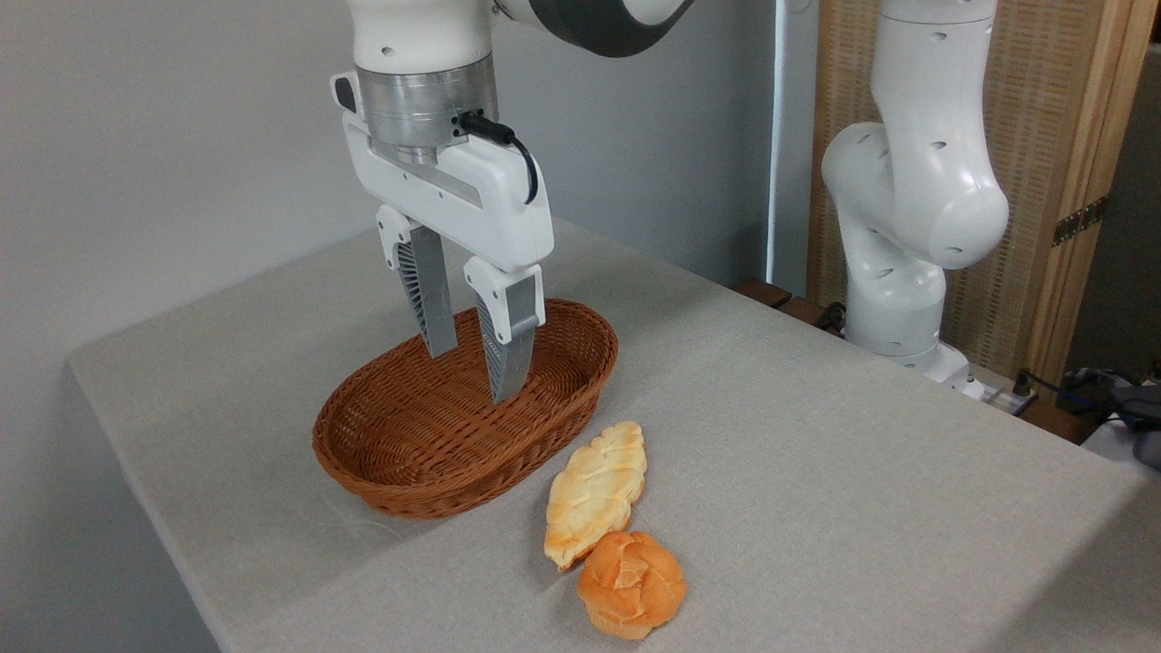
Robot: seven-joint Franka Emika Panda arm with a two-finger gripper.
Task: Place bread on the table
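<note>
The bread (594,494), a long pale golden loaf with pointed ends and a braided top, lies flat on the grey table (816,435), just right of the wicker basket. My gripper (473,370) hangs above the basket's hollow, up and to the left of the bread. Its two ribbed fingers are spread apart with nothing between them. The gripper touches neither the bread nor the basket.
An oval brown wicker basket (399,462) with nothing in it stands left of centre. A round orange-brown knotted bun (632,583) touches the bread's near tip. The arm's white base (907,272) rises at the table's far right edge, before a wooden screen.
</note>
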